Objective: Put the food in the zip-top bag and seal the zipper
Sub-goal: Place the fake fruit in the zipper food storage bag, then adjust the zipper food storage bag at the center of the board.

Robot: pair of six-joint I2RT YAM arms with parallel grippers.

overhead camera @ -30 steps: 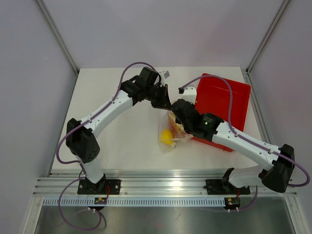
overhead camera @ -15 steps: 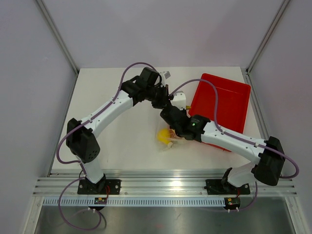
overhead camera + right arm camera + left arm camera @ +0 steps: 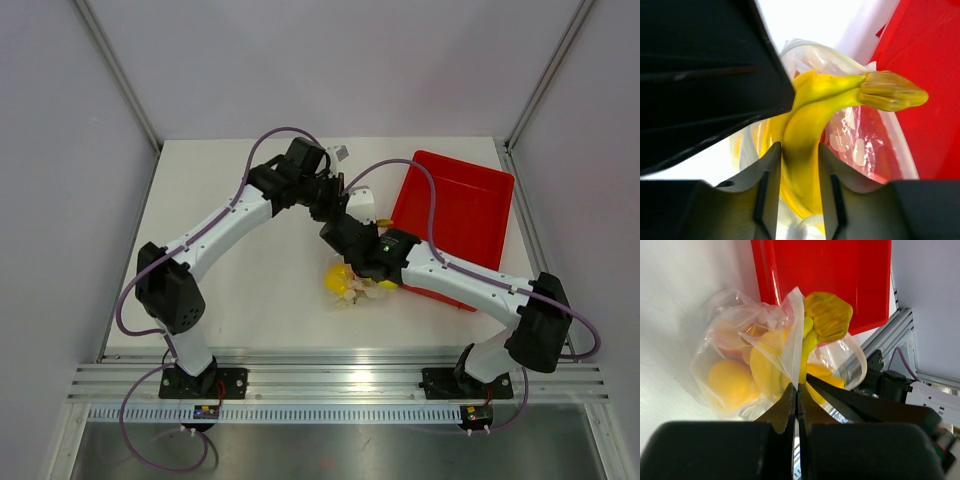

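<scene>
Both arms converge at mid-table, just left of the red tray (image 3: 455, 200). The left arm rises from its base, bends at the elbow and reaches to the right. Its left gripper (image 3: 797, 390) is pinched fully together on the upper edge of the zip-top bag (image 3: 725, 345), which hangs below it over the white table (image 3: 250, 270). The right arm stretches left across the tray's near edge. Its right gripper (image 3: 799, 150) has the banana (image 3: 815, 95) between its fingers (image 3: 771, 175), touching on both sides; whether they press it cannot be told. The banana stands partly inside the bag, stalk end above the mouth, and a yellow lump (image 3: 730, 382) lies inside
</scene>
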